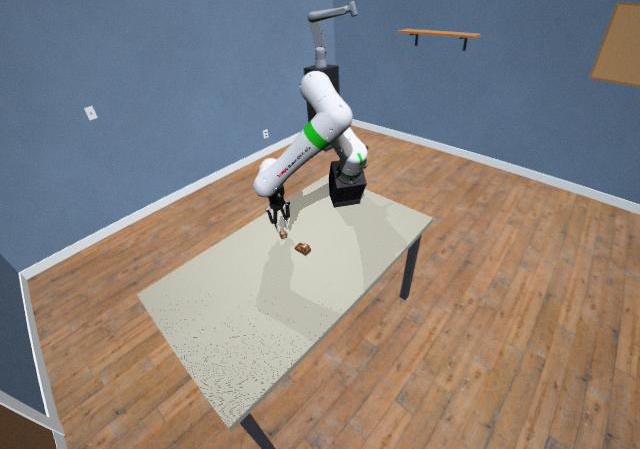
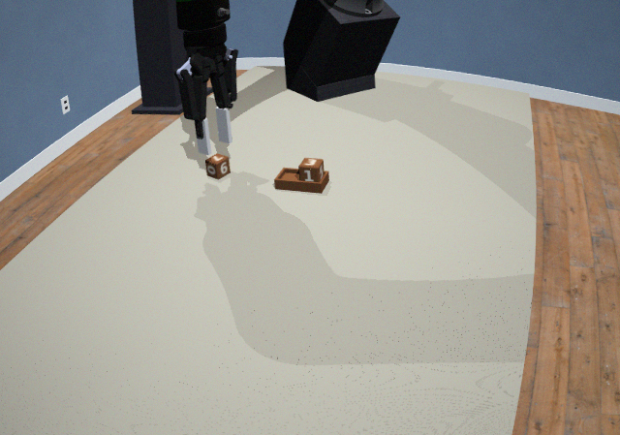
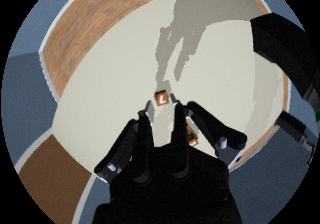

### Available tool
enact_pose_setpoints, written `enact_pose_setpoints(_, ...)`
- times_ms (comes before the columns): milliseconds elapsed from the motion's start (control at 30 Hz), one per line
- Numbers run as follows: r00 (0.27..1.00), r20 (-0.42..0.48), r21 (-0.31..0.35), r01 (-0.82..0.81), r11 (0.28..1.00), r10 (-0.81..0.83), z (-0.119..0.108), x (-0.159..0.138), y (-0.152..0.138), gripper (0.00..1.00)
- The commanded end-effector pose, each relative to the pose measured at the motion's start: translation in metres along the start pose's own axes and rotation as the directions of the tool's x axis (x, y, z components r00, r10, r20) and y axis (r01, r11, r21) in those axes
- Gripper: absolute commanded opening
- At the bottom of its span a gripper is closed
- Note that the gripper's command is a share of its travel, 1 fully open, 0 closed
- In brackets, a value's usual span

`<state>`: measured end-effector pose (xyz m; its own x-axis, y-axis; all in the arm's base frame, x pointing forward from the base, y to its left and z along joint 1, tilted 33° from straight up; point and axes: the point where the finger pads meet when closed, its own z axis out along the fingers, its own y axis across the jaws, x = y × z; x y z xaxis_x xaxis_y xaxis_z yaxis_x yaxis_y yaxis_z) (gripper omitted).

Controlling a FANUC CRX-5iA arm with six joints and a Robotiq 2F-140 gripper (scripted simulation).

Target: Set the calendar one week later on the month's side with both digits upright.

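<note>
A loose brown cube [image 2: 217, 166] lies on the table, left of the tray, with a 6 on the face toward the exterior camera and a 0 on its left face. It also shows in the top view [image 1: 283, 234] and in the wrist view [image 3: 160, 99]. The brown tray [image 2: 297, 178] lies flat on the table and holds the other cube [image 2: 311, 170] at its right end, showing a 1. The tray's left half is empty. My gripper [image 2: 214, 139] hangs just above the loose cube, pointing down, fingers about a cube's width apart with nothing between them.
The arm's black base block [image 2: 340, 40] stands at the back of the table, behind the tray. A dark pedestal [image 2: 155, 45] stands on the floor behind the gripper. The table's left edge runs close to the loose cube.
</note>
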<state>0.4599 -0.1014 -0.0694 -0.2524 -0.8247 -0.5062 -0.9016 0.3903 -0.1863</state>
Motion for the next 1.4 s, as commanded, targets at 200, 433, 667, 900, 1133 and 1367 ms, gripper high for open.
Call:
enact_pose_setpoints(200,1.0,0.0,0.0,0.0,1.0,0.0,-0.024,0.0,0.0,0.29)
enact_pose_setpoints(433,1.0,0.0,0.0,0.0,1.0,0.0,-0.028,0.0,0.0,0.29)
enact_pose_setpoints(667,0.998,-0.057,-0.019,-0.009,1.0,0.008,-0.026,0.003,0.006,0.29)
enact_pose_setpoints(900,0.974,-0.227,-0.014,-0.009,1.0,0.005,-0.027,0.001,0.005,0.29)
enact_pose_setpoints(1133,0.966,-0.259,0.0,0.0,1.0,0.0,-0.027,-0.006,0.0,0.29)
enact_pose_setpoints(1367,0.957,-0.292,-0.011,-0.007,1.0,0.004,-0.027,-0.004,0.003,0.29)
